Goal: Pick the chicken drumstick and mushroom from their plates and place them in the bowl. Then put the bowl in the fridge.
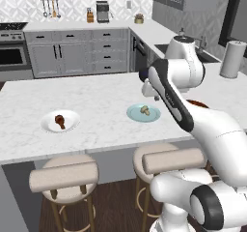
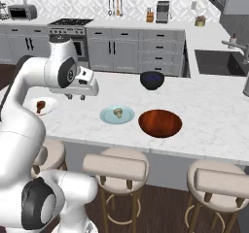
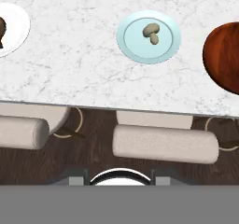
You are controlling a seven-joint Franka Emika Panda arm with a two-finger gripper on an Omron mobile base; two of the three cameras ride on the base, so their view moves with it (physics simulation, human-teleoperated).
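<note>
Both base views look forward and down from behind the arm, left and right, sharing the marble surface (image 1: pixel 96 105). The hand view looks straight down on its near edge from above.

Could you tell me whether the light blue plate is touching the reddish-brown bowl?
Apart: the right base view shows bare counter between the plate and the bowl.

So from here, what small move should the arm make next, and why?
Probably lower the gripper toward the mushroom on the blue plate. Both it and the drumstick on the white plate are unpicked, the brown bowl is empty, and the hand hangs above the counter nearer the mushroom side.
</note>
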